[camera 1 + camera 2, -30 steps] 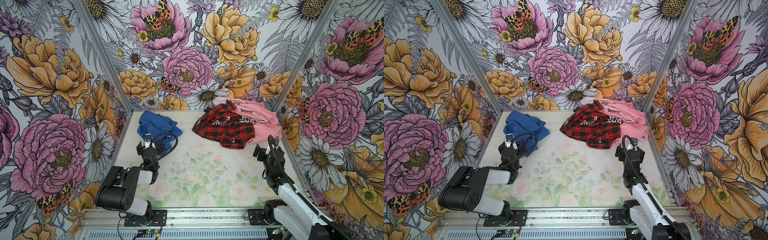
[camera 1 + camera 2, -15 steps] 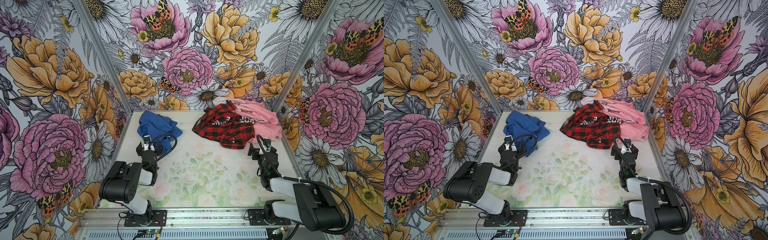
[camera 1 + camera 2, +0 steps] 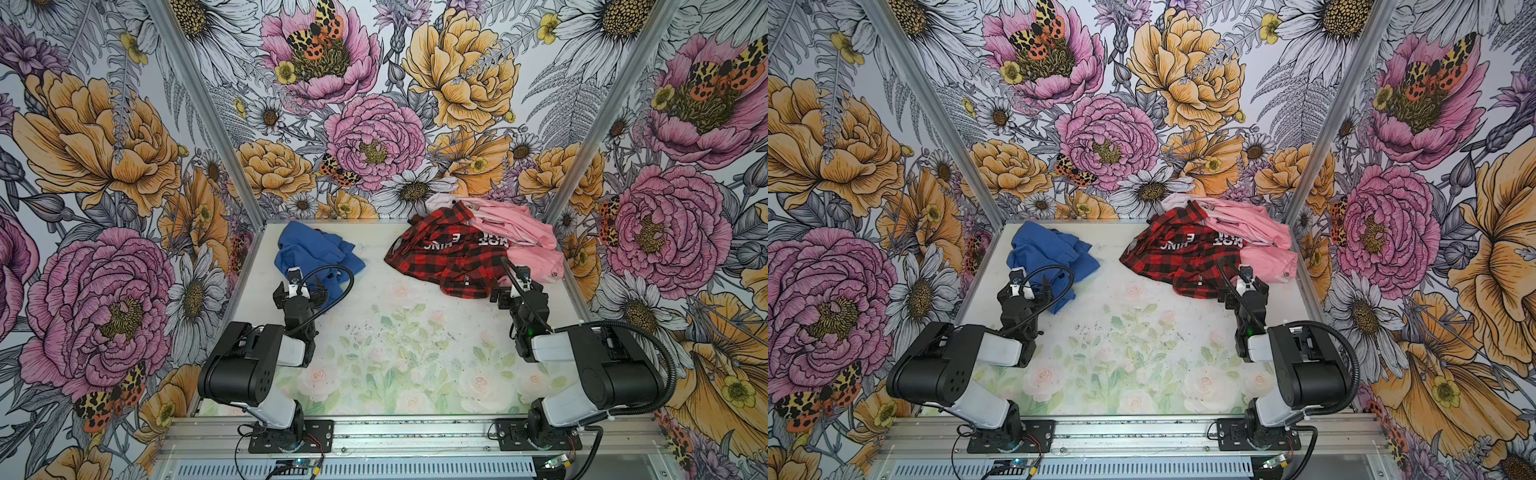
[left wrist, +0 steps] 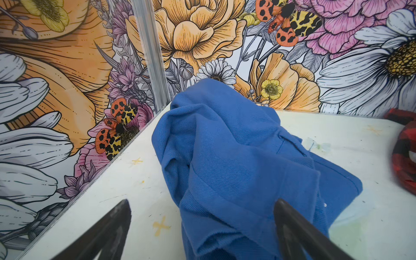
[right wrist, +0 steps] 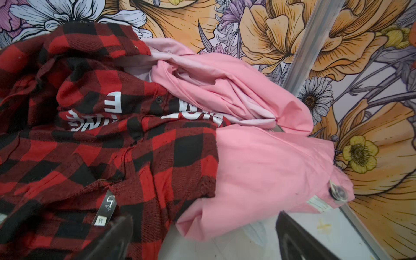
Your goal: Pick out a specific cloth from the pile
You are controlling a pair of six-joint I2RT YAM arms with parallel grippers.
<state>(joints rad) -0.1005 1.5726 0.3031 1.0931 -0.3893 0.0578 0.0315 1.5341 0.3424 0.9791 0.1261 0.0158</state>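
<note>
While the table (image 3: 415, 332) holds the pile (image 3: 457, 257) far right and the cloth (image 3: 311, 249) well apart in its far-left corner, the left gripper (image 3: 302, 291) at its near edge, jaws wide and empty, should probably lift straight off without snagging. The cloth's crumpled length runs from the back wall toward that gripper. The right gripper (image 3: 517, 289) gapes too, holding nothing.

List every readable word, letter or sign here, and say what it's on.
"M": size tag on the plaid shirt.
"E", "HING", "NOT": white print on the same shirt, upside down and partly folded away.
Black label: a logo, unreadable.
White label on the pink garment: too blurred.
Blue shirt: no text shows.
</note>
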